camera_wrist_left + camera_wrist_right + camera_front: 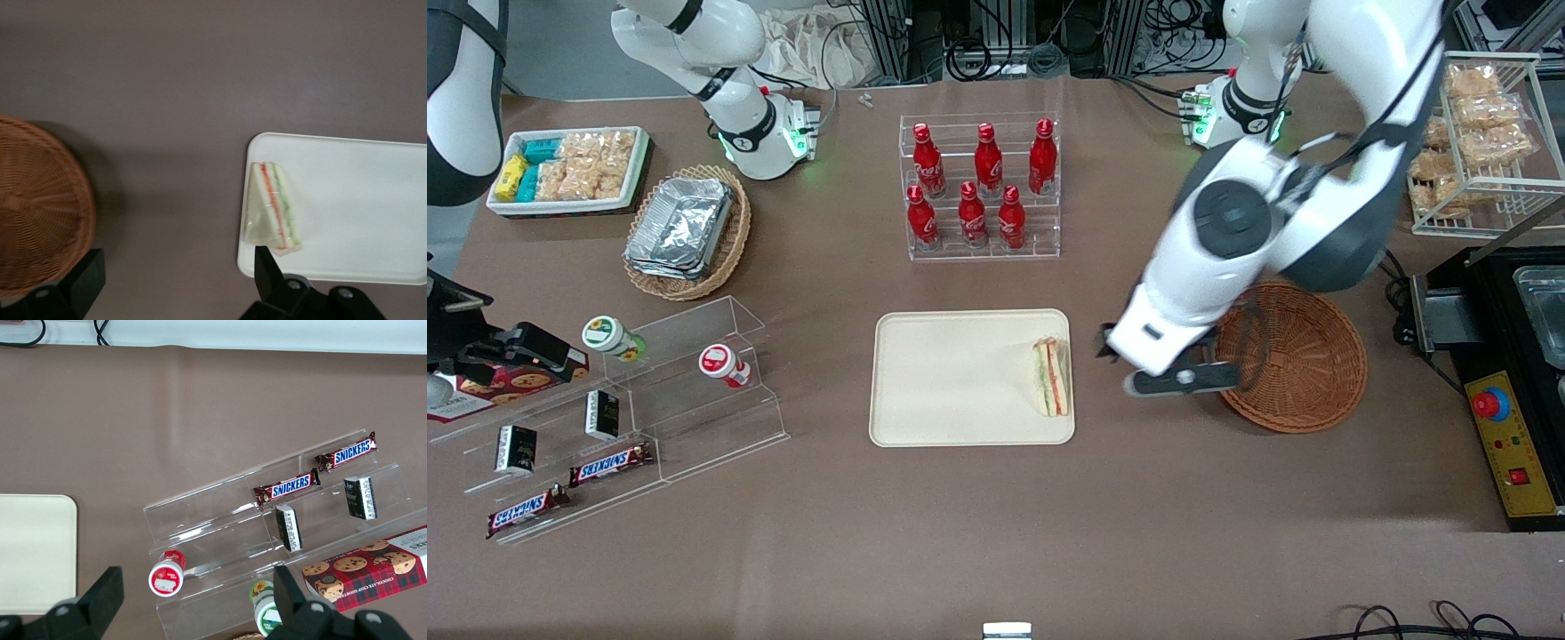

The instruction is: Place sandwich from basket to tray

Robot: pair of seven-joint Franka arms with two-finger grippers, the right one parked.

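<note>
The sandwich lies on the cream tray, at the tray's edge nearest the working arm. It also shows in the left wrist view on the tray. The round reddish-brown basket is empty; part of it shows in the left wrist view. My left gripper hangs above the bare table between the tray and the basket, open and holding nothing. One of its fingers only looks near the sandwich's tip in the left wrist view, without touching it.
A clear rack of red bottles stands farther from the front camera than the tray. A tan oval basket with foil containers, a white snack bin and clear steps with snacks lie toward the parked arm's end. A black box lies beside the basket.
</note>
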